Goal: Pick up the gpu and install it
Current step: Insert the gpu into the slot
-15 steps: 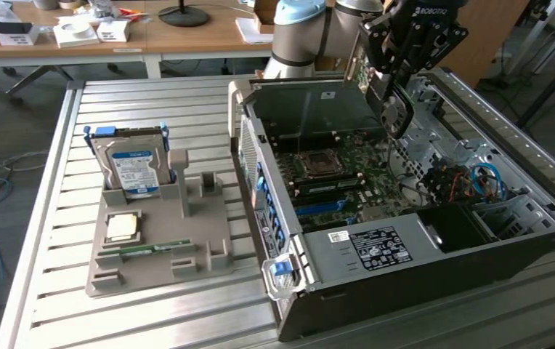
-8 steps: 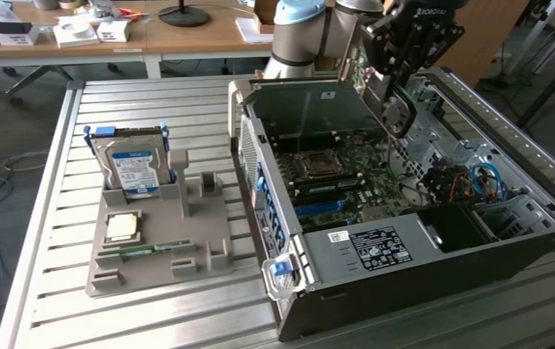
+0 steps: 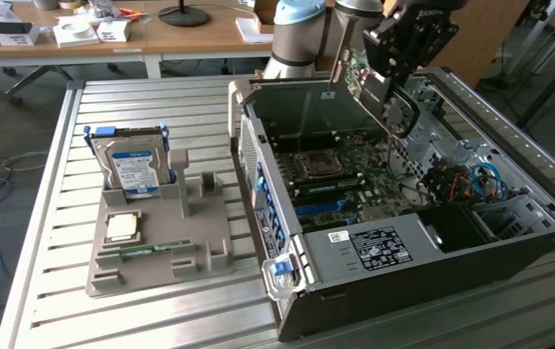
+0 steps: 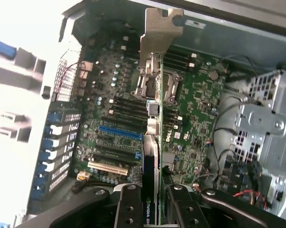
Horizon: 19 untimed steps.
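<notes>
We saw the claw (image 3: 391, 64) (image 4: 155, 202) part-way closed. Its two black fingers (image 4: 128, 209) pressed against opposite faces of the gpu (image 3: 379, 98) (image 4: 151, 152), so the card was gripped between them and nothing else was in its hold.

In the wrist view the card showed edge-on, running away from the fingers. A printed label sat on its dark face right beside one finger, and its metal bracket (image 3: 340, 58) (image 4: 159, 33) was at the far end.

In the exterior view the gpu hung tilted on edge from the claw, over the far part of the open computer case (image 3: 510, 240). A round fan showed on the face turned toward the camera, and the bracket pointed toward the exterior view's left. The upper part of the card stood above the case's rim, and its lower edge was held high over the motherboard (image 3: 341, 178) (image 4: 119, 109).

In the wrist view the processor socket (image 4: 155, 88) lay on the board behind the card's edge, with a blue slot (image 4: 119, 130) near it.

Well apart from the claw, toward the exterior view's left, a grey tray (image 3: 152, 273) sat on the slatted table (image 3: 112, 102). It held a hard drive (image 3: 134, 167) standing upright and a memory stick (image 3: 147, 251) lying flat.
</notes>
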Each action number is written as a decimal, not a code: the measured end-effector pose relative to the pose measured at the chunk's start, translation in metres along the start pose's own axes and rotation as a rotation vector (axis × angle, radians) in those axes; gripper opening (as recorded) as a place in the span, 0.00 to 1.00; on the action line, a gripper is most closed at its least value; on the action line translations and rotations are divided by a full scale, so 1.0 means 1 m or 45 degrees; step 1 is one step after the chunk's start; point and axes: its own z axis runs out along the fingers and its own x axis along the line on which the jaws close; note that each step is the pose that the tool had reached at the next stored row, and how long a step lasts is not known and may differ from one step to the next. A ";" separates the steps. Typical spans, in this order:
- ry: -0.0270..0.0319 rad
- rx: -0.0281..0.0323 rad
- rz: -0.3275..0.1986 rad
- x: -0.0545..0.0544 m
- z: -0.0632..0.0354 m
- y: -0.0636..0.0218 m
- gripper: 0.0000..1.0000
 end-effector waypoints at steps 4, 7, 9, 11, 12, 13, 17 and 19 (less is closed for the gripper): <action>0.0045 -0.0007 -0.093 0.000 0.0009 0.0000 0.26; 0.0079 -0.0009 -0.159 0.000 0.0017 -0.0001 0.26; 0.0099 -0.0013 -0.204 0.000 0.0024 -0.0001 0.26; 0.0119 -0.0020 -0.246 0.000 0.0030 -0.0001 0.26; 0.0128 -0.0024 -0.265 0.000 0.0034 -0.0001 0.26; 0.0137 -0.0027 -0.286 0.000 0.0037 -0.0001 0.26; 0.0178 -0.0044 -0.375 0.000 0.0052 -0.0002 0.26; 0.0199 -0.0052 -0.423 0.000 0.0060 -0.0002 0.26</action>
